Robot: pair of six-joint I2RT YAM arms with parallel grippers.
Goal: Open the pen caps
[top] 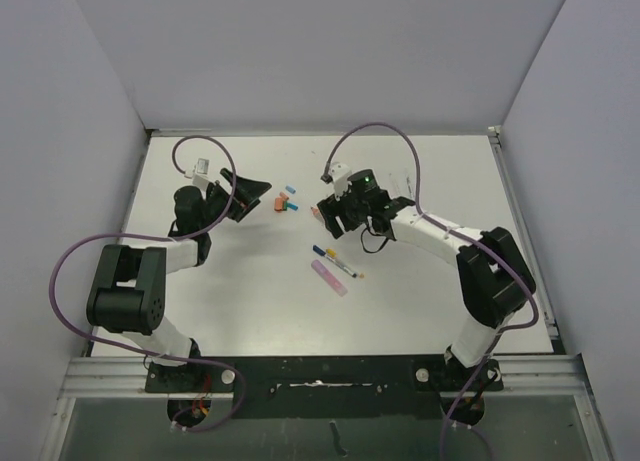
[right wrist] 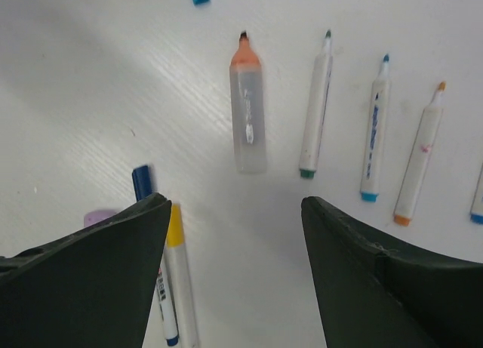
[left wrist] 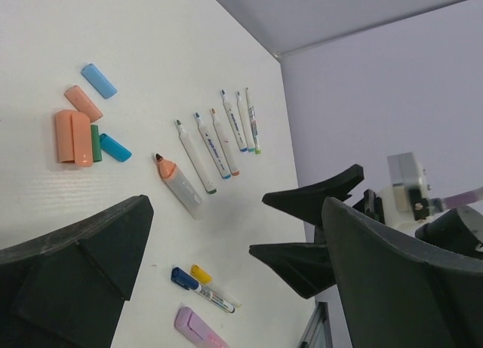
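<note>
- Right claw (right wrist: 234,204) spread, empty; left claw (top: 255,194) spread wide, empty.
- Blue pen cap (right wrist: 141,182) and yellow pen cap (right wrist: 174,226) lie just near-side of the right claw, with their pens slanting toward the surface's (top: 240,301) near-right corner.

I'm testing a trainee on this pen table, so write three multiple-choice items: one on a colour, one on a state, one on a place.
1. The tip of the fat uncapped highlighter is: A green, B orange, C purple.
2. The right hand is: A shut on a pen, B shut on a cap, C open and empty.
3. The blue-capped pen lies: A beside the yellow-capped pen, B gripped in the right hand, C on top of the highlighter.
Key: B, the right wrist view shows an orange tip; C, its fingers stand wide apart with nothing gripped; A, the two lie side by side in both wrist views.
</note>
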